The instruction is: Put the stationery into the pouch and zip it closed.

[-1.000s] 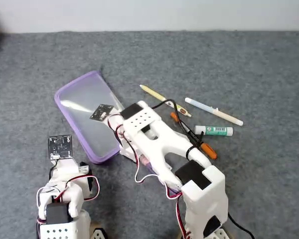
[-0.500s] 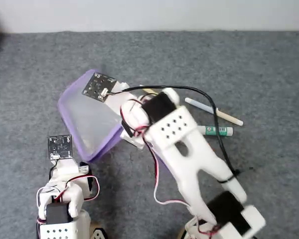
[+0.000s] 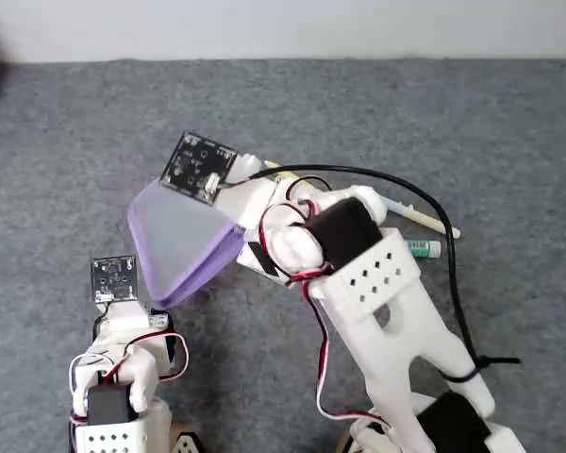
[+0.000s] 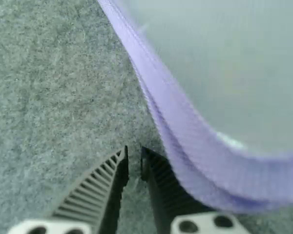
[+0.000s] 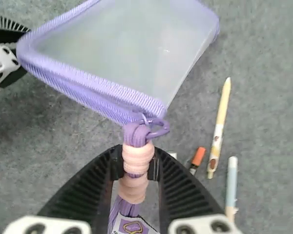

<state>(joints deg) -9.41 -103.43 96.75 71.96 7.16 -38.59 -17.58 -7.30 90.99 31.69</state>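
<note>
The pouch (image 5: 122,48) was held tilted over the middle of the table (image 3: 472,123), a little toward its left edge. One end was hung up by the zip pull (image 5: 135,134) and the other sloped down toward the near edge. Whether the low end touched the table could not be told. The pull was clamped in the right gripper (image 5: 136,158), its jaws closed to the width of the bead and nothing else taken.

The pouch was judged light, soft and rather slick (clear plastic with a purple fabric trim). Hung from the pull alone, it would be expected to sag and swing. A firmer hold would be offered by the trim at the corner away from the pull, where the fabric could be pinched and the pouch braced while the zip was drawn.

The left gripper (image 4: 133,163) was set just beside the low end, its jaws all but closed and empty. The yellow pen (image 5: 219,122), orange marker (image 5: 197,156), blue pen (image 3: 420,218) and glue stick (image 3: 423,248) were left on the table, toward its right edge.
</note>
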